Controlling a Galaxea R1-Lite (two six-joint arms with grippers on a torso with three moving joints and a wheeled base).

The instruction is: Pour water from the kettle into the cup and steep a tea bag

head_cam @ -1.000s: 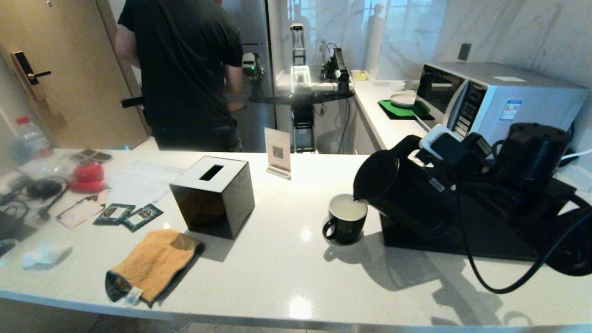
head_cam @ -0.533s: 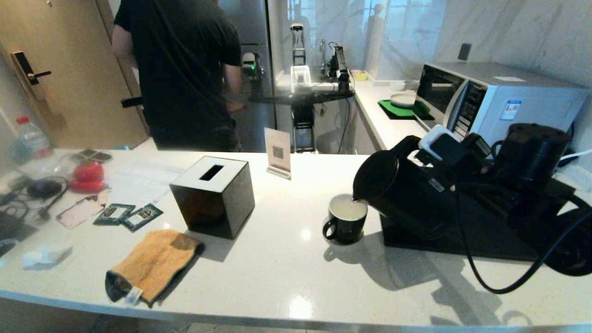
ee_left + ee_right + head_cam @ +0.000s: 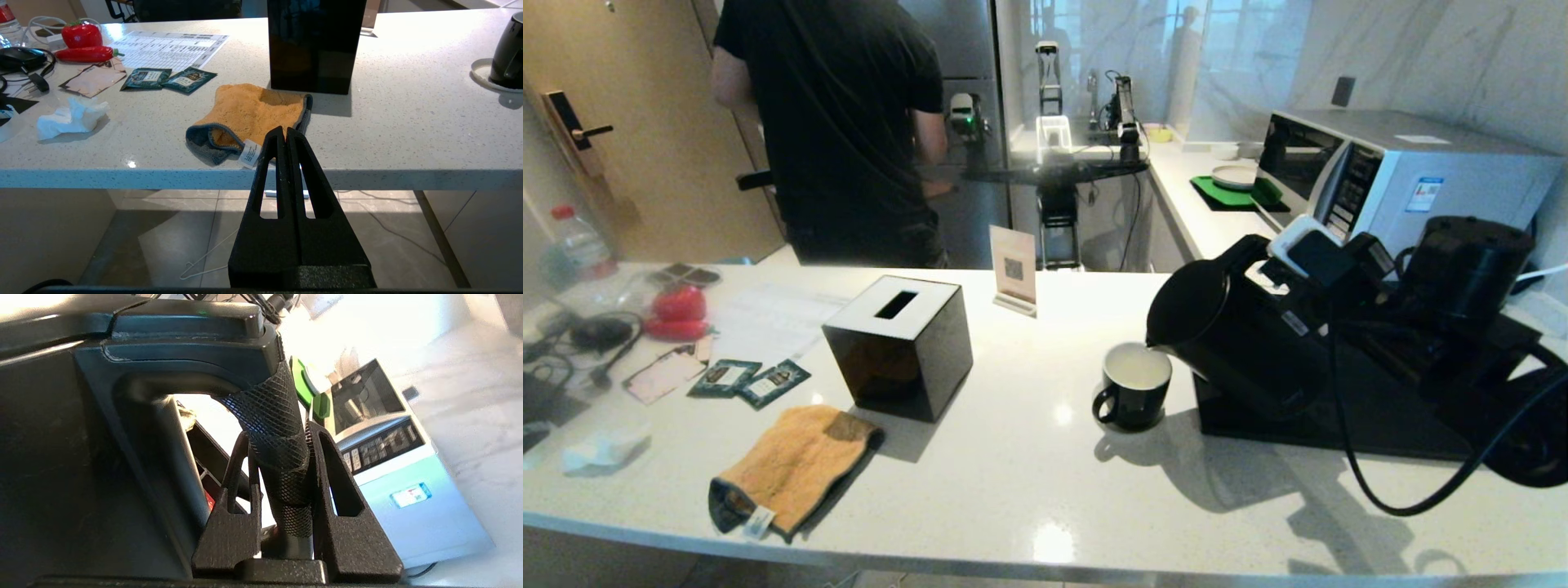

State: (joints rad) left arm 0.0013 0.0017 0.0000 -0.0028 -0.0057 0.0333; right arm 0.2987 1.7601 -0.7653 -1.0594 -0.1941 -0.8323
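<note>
Head view: the right gripper (image 3: 282,457) is at the upper right of the tilted kettle (image 3: 1241,343), its fingers clamped on the handle. Spout sits over the cup (image 3: 1134,396) at 3 o'clock; cup contents indistinct. Left gripper (image 3: 285,132), closed and empty, is held higher than the counter (image 3: 392,122) top.

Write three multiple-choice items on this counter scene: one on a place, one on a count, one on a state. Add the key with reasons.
1. Where is the kettle's spout?
A. over the cup
B. over the orange cloth
C. beside the tissue box

2. How many dark green packets lie on the counter?
A. one
B. two
C. four

3. What is the right gripper doing?
A. hanging open
B. clamping the kettle's handle
C. holding the cup

Key: A, the tilted spout sits at the cup's rim; B, two lie side by side; B, both fingers press the textured handle.
</note>
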